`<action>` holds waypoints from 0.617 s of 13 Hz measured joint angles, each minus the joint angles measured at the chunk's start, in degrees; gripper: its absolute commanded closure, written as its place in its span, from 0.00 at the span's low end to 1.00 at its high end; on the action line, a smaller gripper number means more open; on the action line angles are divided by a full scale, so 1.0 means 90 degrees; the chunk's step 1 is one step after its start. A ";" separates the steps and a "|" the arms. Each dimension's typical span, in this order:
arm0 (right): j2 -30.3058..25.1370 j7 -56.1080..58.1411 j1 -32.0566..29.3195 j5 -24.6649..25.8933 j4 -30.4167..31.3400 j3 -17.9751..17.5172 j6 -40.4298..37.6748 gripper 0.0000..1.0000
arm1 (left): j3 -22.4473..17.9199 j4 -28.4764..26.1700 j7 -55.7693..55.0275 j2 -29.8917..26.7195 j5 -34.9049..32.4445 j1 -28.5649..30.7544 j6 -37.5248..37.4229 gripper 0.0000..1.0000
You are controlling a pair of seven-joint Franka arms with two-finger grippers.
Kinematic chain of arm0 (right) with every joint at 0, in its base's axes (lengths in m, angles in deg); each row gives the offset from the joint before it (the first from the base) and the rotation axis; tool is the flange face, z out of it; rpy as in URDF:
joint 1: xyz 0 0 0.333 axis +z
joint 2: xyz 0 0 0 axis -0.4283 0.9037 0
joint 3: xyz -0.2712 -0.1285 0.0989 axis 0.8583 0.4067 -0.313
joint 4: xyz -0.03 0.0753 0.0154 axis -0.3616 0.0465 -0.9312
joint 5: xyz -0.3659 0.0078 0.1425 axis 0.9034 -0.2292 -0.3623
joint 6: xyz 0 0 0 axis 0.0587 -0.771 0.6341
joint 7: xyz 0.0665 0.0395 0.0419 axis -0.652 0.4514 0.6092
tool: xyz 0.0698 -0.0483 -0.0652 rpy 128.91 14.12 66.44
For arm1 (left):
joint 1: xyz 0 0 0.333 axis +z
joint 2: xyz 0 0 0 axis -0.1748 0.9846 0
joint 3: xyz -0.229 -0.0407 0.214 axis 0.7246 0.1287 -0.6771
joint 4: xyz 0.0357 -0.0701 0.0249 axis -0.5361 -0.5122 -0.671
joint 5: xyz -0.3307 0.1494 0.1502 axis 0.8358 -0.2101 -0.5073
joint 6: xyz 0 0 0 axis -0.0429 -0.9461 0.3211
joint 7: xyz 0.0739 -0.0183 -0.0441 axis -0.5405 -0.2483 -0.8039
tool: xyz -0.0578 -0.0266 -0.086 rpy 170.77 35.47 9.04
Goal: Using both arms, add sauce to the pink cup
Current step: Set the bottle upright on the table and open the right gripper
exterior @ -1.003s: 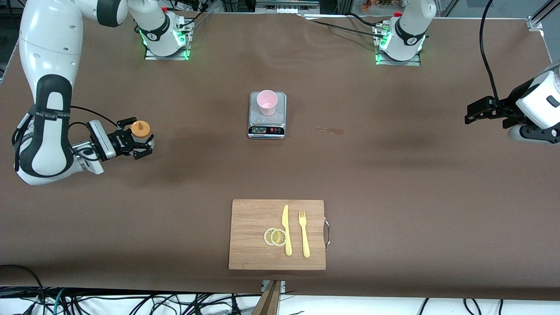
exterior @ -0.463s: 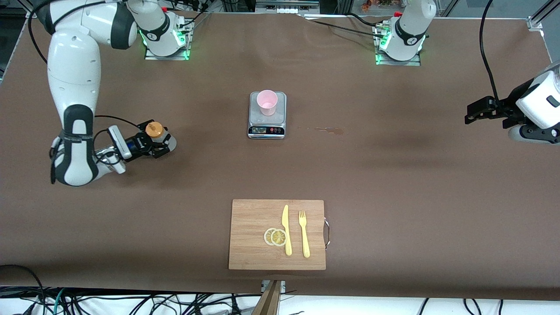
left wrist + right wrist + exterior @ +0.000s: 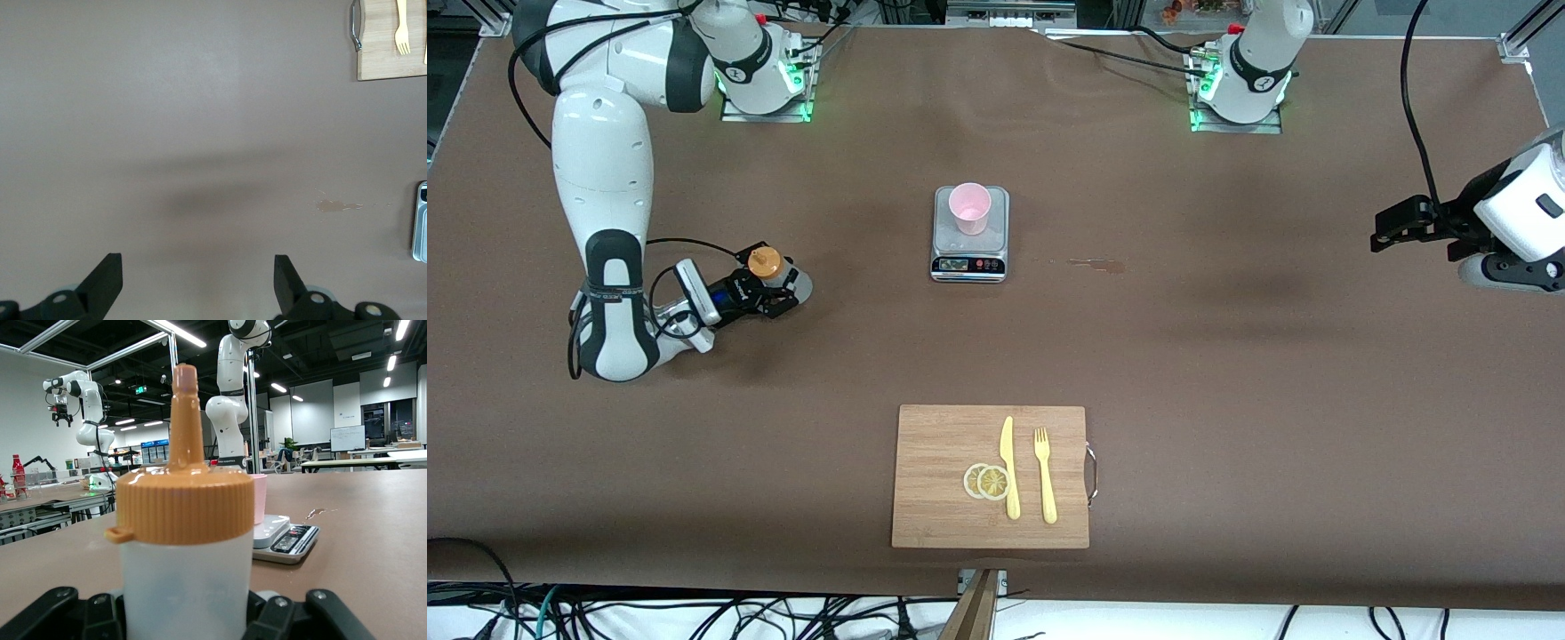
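Observation:
My right gripper [image 3: 774, 289] is shut on the sauce bottle [image 3: 769, 271], a whitish squeeze bottle with an orange cap, held upright just above the table toward the right arm's end. In the right wrist view the bottle [image 3: 181, 547] fills the middle, clamped between the fingers. The pink cup [image 3: 969, 208] stands on a grey scale [image 3: 996, 227] at mid-table; its edge shows beside the bottle in the right wrist view [image 3: 259, 499]. My left gripper [image 3: 1396, 224] is open and empty, waiting at the left arm's end of the table; its fingers [image 3: 107, 280] stand wide apart.
A wooden cutting board [image 3: 938, 498] with lemon slices [image 3: 987, 481], a yellow knife [image 3: 1008, 467] and a yellow fork [image 3: 1044, 475] lies near the front edge. A small sauce stain [image 3: 1098, 264] marks the cloth beside the scale.
My right arm has carried the sauce bottle toward the scale and cup, across both earlier frames. The left arm has not moved.

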 measured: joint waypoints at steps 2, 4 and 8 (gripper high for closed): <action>0.0001 -0.0001 -0.0029 -0.0006 0.0006 -0.0016 -0.0005 0.00 | 0.0000 0.0000 0.0000 0.0016 0.0000 -0.0002 0.0000 0.00; 0.0016 -0.0004 -0.0132 -0.0006 0.0008 -0.0014 0.0014 0.00 | 0.0000 0.0000 0.0000 0.0053 0.0000 -0.0002 0.0000 0.00; 0.0042 -0.0003 -0.0663 -0.0043 -0.0119 0.0172 0.0016 0.00 | 0.0001 0.0000 0.0000 0.0072 0.0000 -0.0003 0.0000 0.00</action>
